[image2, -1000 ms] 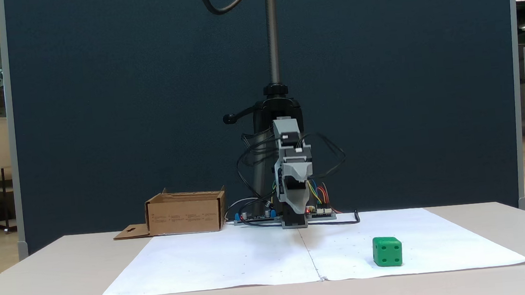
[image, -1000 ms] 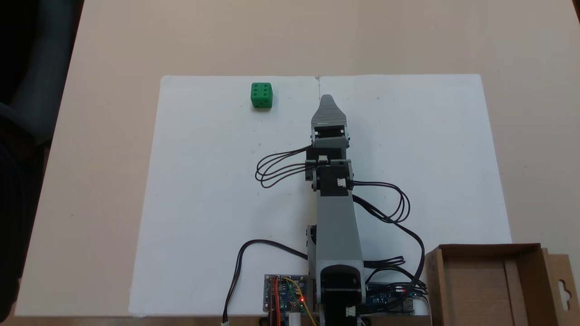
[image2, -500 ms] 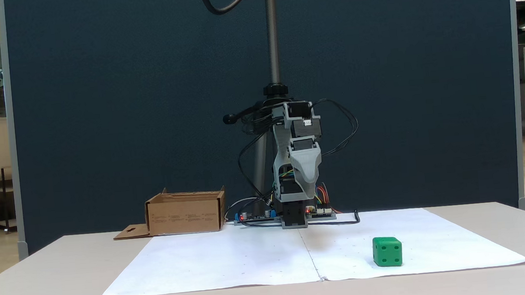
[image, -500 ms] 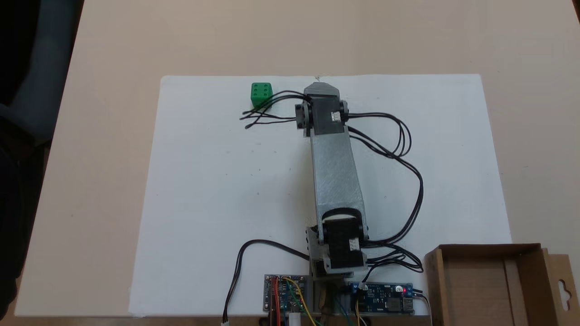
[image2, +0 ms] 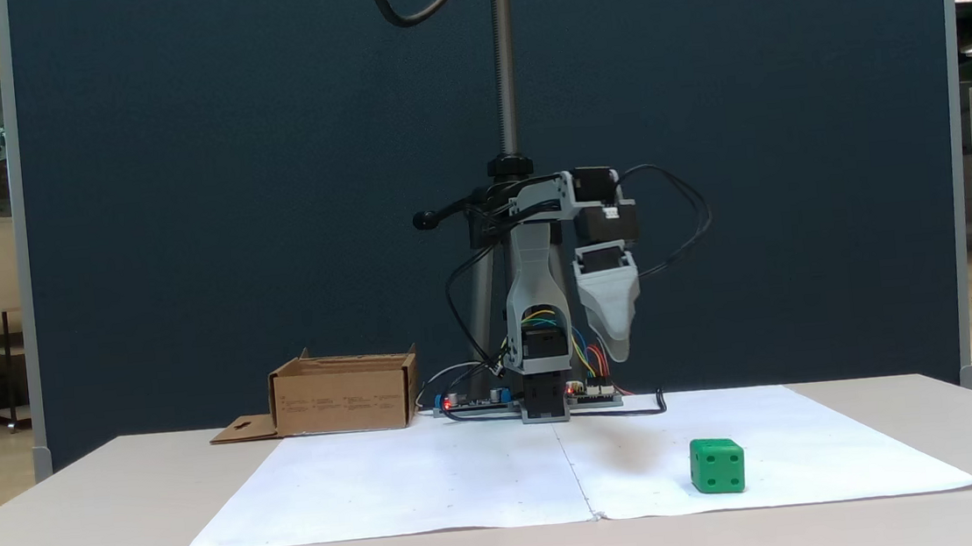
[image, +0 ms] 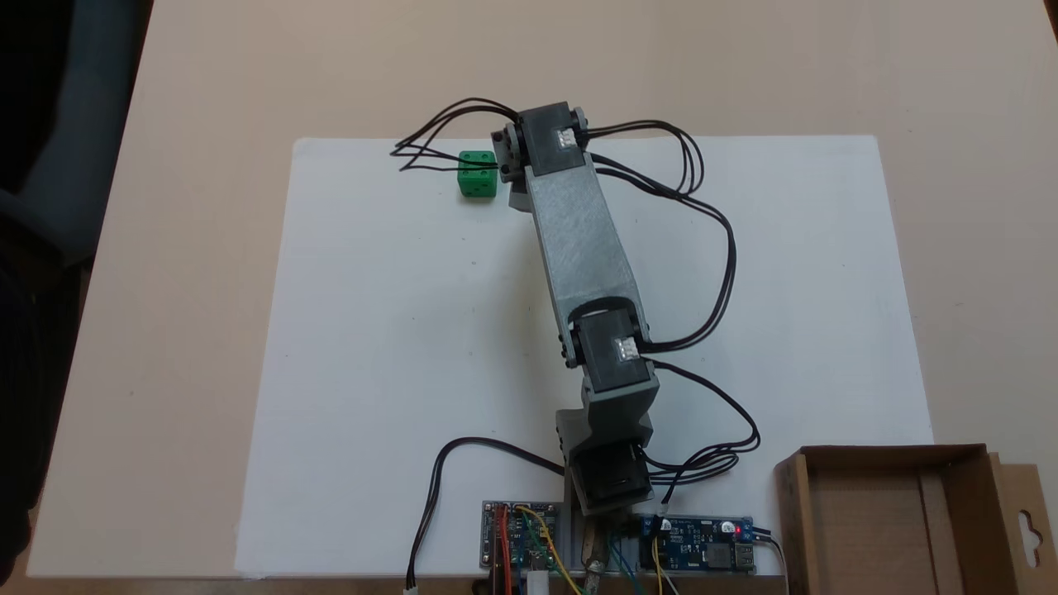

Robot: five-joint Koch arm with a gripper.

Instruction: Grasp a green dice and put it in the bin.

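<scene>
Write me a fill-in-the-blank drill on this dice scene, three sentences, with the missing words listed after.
1. The green dice rests on the white ____ spread over the table.
2. The bin, a box made of brown ____, stands with nothing inside it in a fixed view.
3. In a fixed view, the pincer hangs ____ the dice's level, not touching it.

Missing words: paper; cardboard; above

You have one green dice (image: 477, 174), one cardboard bin (image: 909, 521), one arm, one white paper sheet (image: 372, 347), two circuit boards (image: 521, 545).
</scene>
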